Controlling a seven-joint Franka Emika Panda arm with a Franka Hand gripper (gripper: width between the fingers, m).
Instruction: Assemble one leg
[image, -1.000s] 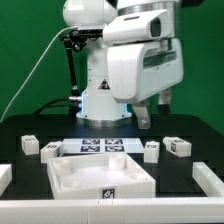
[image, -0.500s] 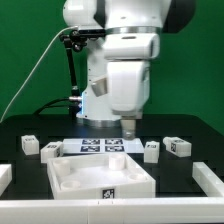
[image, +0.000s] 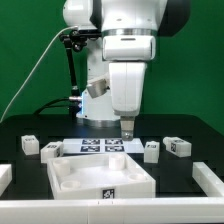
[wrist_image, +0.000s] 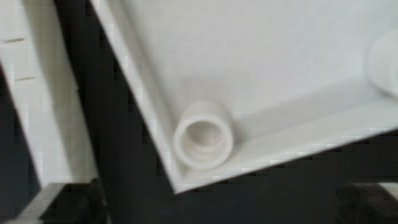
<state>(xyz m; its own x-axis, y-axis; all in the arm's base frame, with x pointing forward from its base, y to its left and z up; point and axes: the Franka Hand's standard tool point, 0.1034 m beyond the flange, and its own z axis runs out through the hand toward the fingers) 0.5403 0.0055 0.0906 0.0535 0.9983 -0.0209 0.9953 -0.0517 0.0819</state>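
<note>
Several legs, small white blocks with marker tags, stand on the black table: two at the exterior view's left (image: 29, 145) (image: 50, 150) and two at its right (image: 151, 150) (image: 178, 146). The large white square panel (image: 70, 183) lies in front of them. My gripper (image: 127, 128) hangs above the table behind the panel, near the right end of the marker board (image: 103, 146), apart from every leg. In the wrist view the gripper (wrist_image: 217, 205) is open and empty, its dark fingertips (wrist_image: 71, 205) wide apart. Below it lies a panel corner with a round socket (wrist_image: 201, 137).
White blocks sit at the table's far left edge (image: 5, 178) and far right edge (image: 210, 180). The robot base (image: 100, 105) stands behind the marker board. A blurred white strip (wrist_image: 36, 100) runs beside the panel in the wrist view.
The hand has turned about its vertical axis and shifted toward the exterior view's left, now over the marker board's right end. The legs and panel have not moved.
</note>
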